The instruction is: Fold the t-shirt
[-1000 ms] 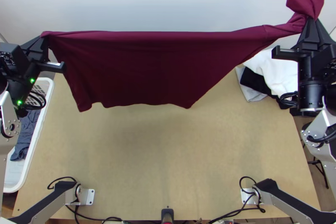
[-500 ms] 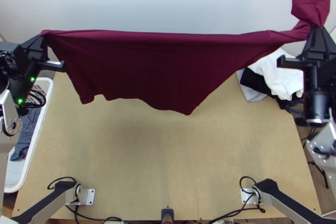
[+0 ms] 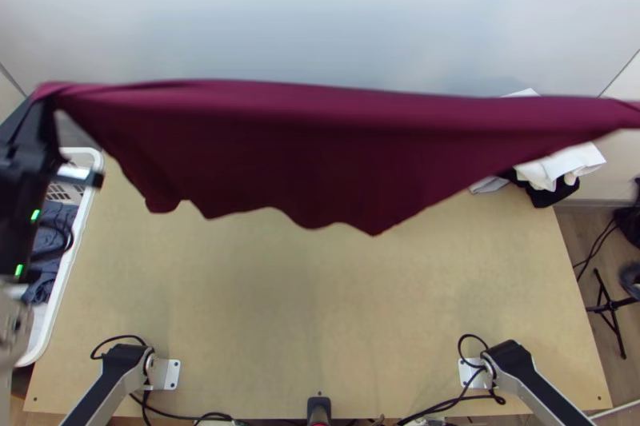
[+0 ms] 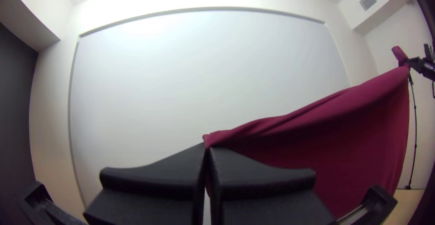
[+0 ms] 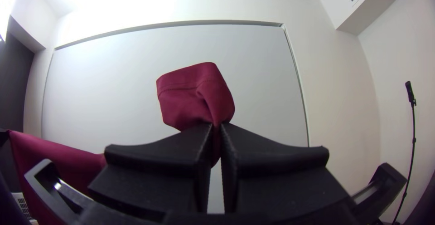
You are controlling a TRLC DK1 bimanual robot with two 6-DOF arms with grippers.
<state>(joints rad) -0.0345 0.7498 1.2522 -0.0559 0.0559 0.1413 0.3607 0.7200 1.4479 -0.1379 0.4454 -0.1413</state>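
Top view: 1 t-shirt (image 3: 320,150), maroon, held up off table (image 3: 320,306); upper edge taut, approx. straight across, body hanging loose over table's far edge, lower edge wavy. L gripper (image 3: 40,106) at one upper end, nr table's far L corner, slightly outside it.
L wrist view: L gripper (image 4: 208,148) fingers together, pinching t-shirt corner; small tip of cloth just past fingertips, rest draping away to one side & behind.
R wrist view: R gripper (image 5: 217,126) fingers together on t-shirt nr other end; bunched flap w/ stitched seam stands up past fingertips, bit more btwn fingers.
Misc.: white basket (image 3: 74,246) w/ dark clothes (image 3: 56,216), along table's L edge; b/w clothes pile (image 3: 564,166), table's far R corner, partly behind t-shirt.
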